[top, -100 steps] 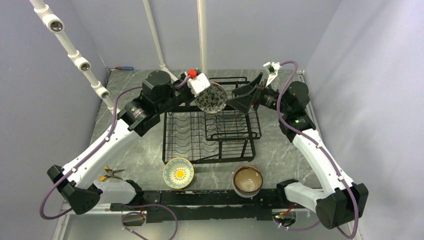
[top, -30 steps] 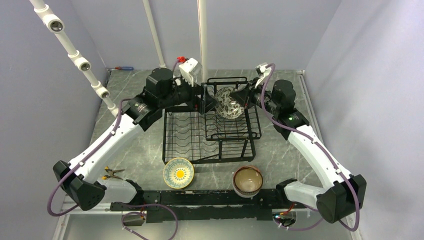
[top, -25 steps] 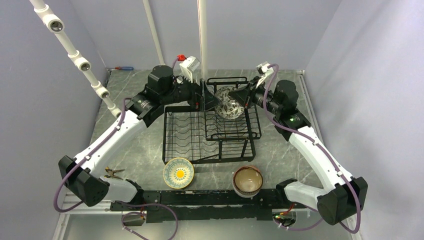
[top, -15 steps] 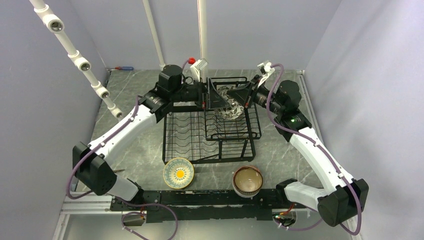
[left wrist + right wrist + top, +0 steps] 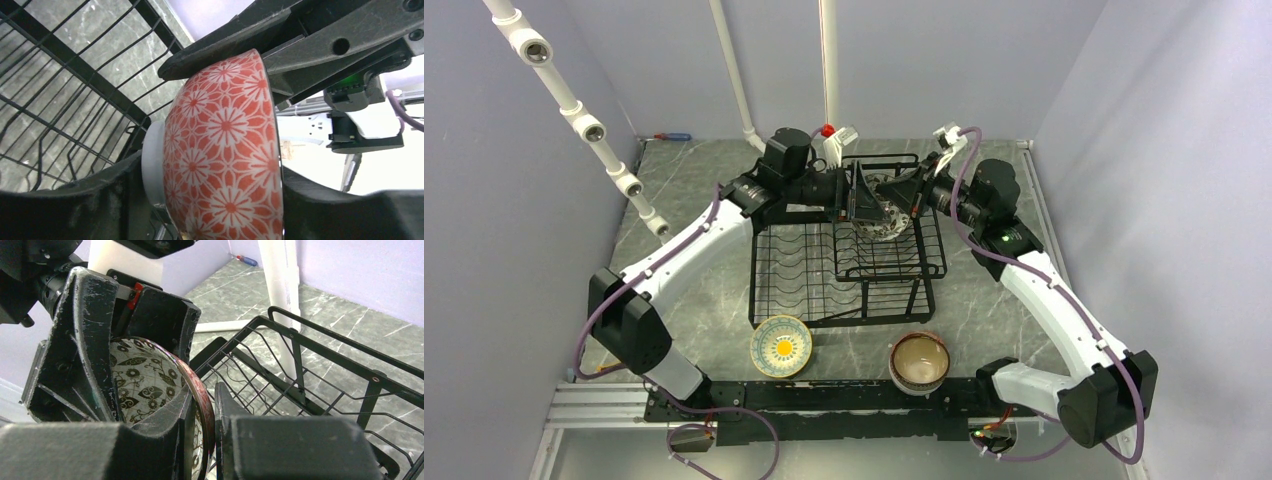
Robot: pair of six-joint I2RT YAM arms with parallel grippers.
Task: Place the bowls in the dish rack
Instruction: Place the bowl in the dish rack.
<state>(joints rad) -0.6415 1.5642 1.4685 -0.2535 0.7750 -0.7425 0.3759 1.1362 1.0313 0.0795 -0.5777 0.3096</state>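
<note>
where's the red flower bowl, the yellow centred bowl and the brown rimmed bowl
red flower bowl [image 5: 225,145]: left wrist view, on its patterned outer wall
yellow centred bowl [image 5: 781,347]: top external view, on the yellow middle of its inside
brown rimmed bowl [image 5: 919,358]: top external view, on its inner bottom

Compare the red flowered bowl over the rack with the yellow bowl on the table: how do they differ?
The flowered bowl is tipped on edge over the rack's raised basket, its rim pinched by the right gripper; the yellow bowl sits upright on the table, untouched. The flowered bowl is red-and-white outside; the yellow bowl has a yellow centre. Both are small and round.
</note>
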